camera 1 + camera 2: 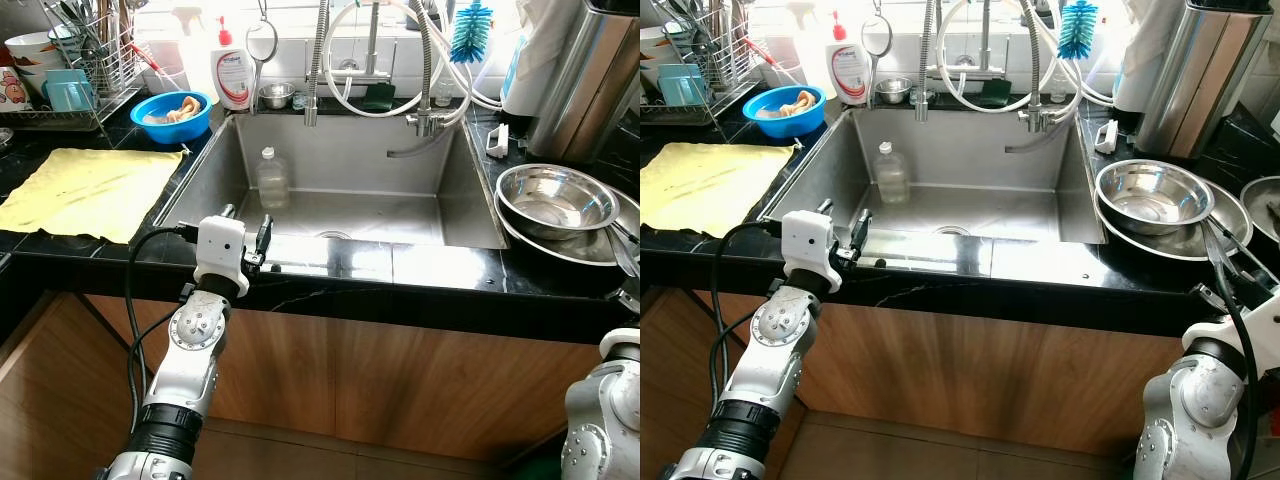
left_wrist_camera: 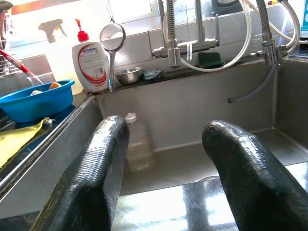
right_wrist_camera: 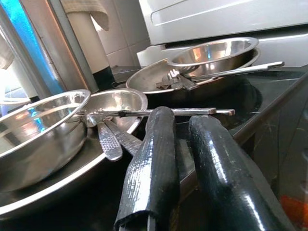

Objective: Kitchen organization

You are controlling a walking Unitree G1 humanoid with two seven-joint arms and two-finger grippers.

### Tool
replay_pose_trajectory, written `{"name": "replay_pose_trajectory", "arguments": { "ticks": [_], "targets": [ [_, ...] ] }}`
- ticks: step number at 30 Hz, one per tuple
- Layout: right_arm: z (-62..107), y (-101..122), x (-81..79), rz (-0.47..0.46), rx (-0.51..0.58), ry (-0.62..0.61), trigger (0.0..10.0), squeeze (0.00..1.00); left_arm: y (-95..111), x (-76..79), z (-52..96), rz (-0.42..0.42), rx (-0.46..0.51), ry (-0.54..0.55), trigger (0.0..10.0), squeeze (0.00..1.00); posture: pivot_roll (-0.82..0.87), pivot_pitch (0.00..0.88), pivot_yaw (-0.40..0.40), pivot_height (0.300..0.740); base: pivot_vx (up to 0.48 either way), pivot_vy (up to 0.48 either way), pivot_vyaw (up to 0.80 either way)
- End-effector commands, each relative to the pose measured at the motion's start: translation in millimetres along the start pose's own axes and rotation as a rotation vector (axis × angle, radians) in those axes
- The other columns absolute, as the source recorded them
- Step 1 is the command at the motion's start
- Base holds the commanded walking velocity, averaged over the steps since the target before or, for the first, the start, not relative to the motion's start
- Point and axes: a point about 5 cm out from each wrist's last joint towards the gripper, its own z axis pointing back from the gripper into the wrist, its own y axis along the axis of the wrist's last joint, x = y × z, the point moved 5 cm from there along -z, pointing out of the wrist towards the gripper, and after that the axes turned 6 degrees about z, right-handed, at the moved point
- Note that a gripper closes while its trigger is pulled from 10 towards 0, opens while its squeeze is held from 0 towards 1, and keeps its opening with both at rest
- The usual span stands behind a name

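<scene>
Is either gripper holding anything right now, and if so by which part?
Nothing is held. The left gripper is open at the steel sink's front rim, its fingers bare. The right gripper's fingers are slightly apart, bare, near the steel bowls.

Yellow cloth (image 1: 85, 190), blue bowl (image 1: 170, 117), black counter (image 1: 420, 270).

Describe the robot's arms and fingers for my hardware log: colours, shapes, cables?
The left arm is silver with rounded joints, a white boxy wrist block and a black cable looping beside it. The right arm is silver too, with a black cable. Each gripper has two long, black, textured fingers.
</scene>
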Motion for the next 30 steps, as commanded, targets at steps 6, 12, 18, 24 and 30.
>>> {"name": "replay_pose_trajectory", "arguments": {
  "ticks": [6,12,18,24,30],
  "targets": [
    [-3.3,2,-6.9,-0.019,0.000,0.020,10.0,0.67,2,-4.0,0.3,-0.030,0.002,0.002,10.0,0.00,-0.05,0.000,0.046,0.720,0.000,0.000,0.00],
    [-5.5,4,-10.3,-0.021,0.004,0.034,10.0,0.00,2,-3.9,0.3,-0.037,0.004,-0.001,10.0,0.00,-0.04,0.000,0.045,0.720,0.000,0.000,0.00],
    [-0.7,3,-25.9,-0.018,0.000,0.104,10.0,0.00,2,-2.8,0.3,-0.043,0.006,-0.007,10.0,0.00,-0.04,0.000,0.045,0.720,0.000,0.000,0.00],
    [0.0,-6,-20.3,0.006,-0.035,0.076,10.0,0.00,3,-1.6,0.6,-0.049,0.008,-0.013,10.0,0.00,-0.04,0.000,0.043,0.720,0.000,0.000,0.00],
    [0.8,0,-26.0,-0.007,-0.011,0.105,10.0,0.00,3,-1.7,0.5,-0.052,0.010,-0.013,10.0,0.00,-0.04,0.000,0.045,0.720,0.000,0.000,0.00]
  ]
}}
